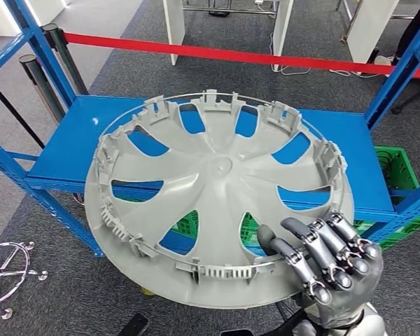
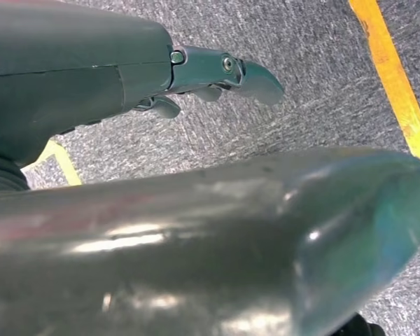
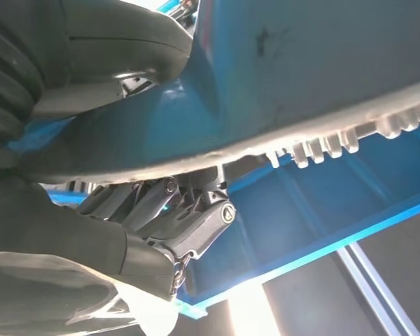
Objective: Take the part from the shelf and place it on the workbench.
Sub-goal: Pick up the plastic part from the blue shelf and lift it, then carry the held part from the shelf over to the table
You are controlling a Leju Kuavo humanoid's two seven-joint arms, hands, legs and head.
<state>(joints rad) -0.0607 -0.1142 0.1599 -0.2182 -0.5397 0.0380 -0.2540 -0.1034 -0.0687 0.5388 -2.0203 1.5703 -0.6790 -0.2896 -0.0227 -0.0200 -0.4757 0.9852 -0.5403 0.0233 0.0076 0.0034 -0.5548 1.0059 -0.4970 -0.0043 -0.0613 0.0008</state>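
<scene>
The right hand [image 1: 324, 262] grips the grey wheel cover [image 1: 218, 189] at its near rim, thumb on the ribbed inner face, fingers [image 1: 351, 241] curled over the edge. The cover is held tilted, inner side up, in front of the blue shelf [image 1: 65, 140], overlapping the shelf's front edge in the head view; whether it touches the shelf board cannot be told. The cover hides much of the shelf's middle, blue showing through its openings. From the right wrist, the rim's clip teeth show, with dark fingers [image 3: 197, 224] tucked under the edge; the cover's far side is cut off. The left hand [image 2: 218, 73] hangs over grey carpet [image 2: 313, 84] near a yellow floor line [image 2: 398, 91], fingers loosely extended, holding nothing. A green crate [image 1: 403, 175] sits behind the shelf's right post, partly hidden. A red barrier tape [image 1: 224, 52] runs beyond.
</scene>
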